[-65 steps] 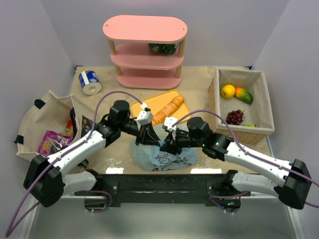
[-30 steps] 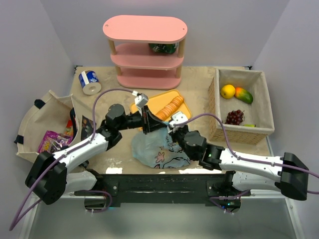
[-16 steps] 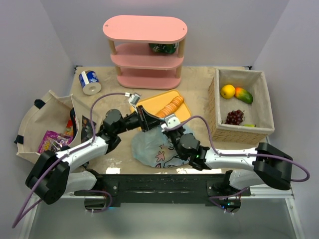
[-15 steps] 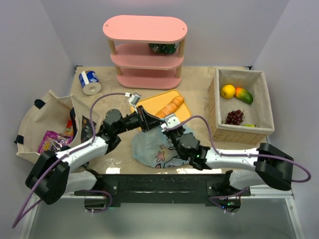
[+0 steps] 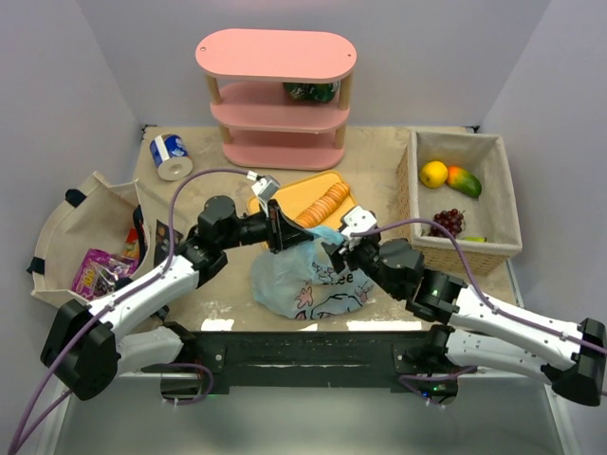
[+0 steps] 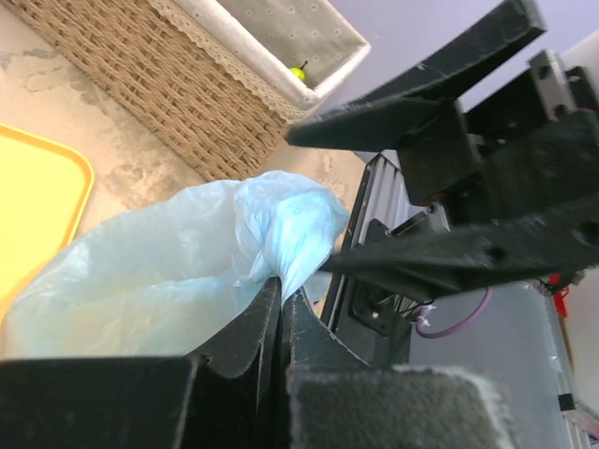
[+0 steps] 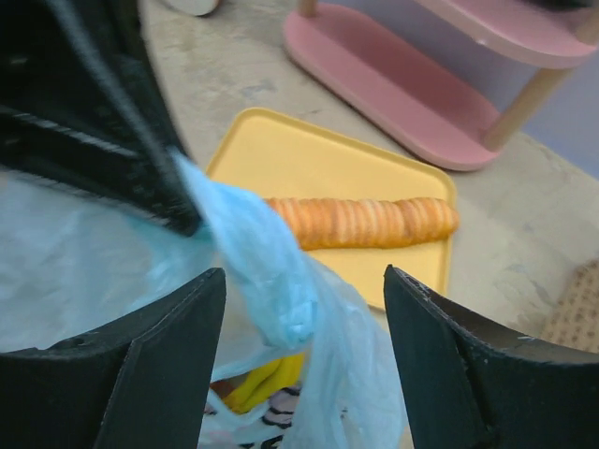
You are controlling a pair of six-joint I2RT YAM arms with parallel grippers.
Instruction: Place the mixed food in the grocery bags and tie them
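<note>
Grocery bag (image 5: 308, 284) sits at the middle of the table's (image 5: 379, 175) near edge, just in front of the yellow tray (image 5: 285, 194) that carries the loaf (image 5: 321, 209). Its filled, cartoon-printed body rests on the table, while its thin top is drawn up and back toward the tray. This looks like the tying step: the weight of the contents anchors the bottom so that the loose top can be pulled taut.

The left gripper (image 6: 279, 297) is clamped tight on a bunched fold of the grocery bag's top and holds it raised as a fixed end. The right gripper (image 7: 304, 276) has its fingers spread wide, one on either side of the plastic, and grasps nothing. It seems poised there to take the other end for a knot.

The stretched strand (image 7: 248, 234) has its long axis running from the left gripper's tips down and across to the right gripper, roughly left to right in the overhead view. Its free end points between the right gripper's fingers.

Something yellow (image 7: 262, 382), probably a banana, shows low in the bag's mouth, so the contents appear to be already inside.
</note>
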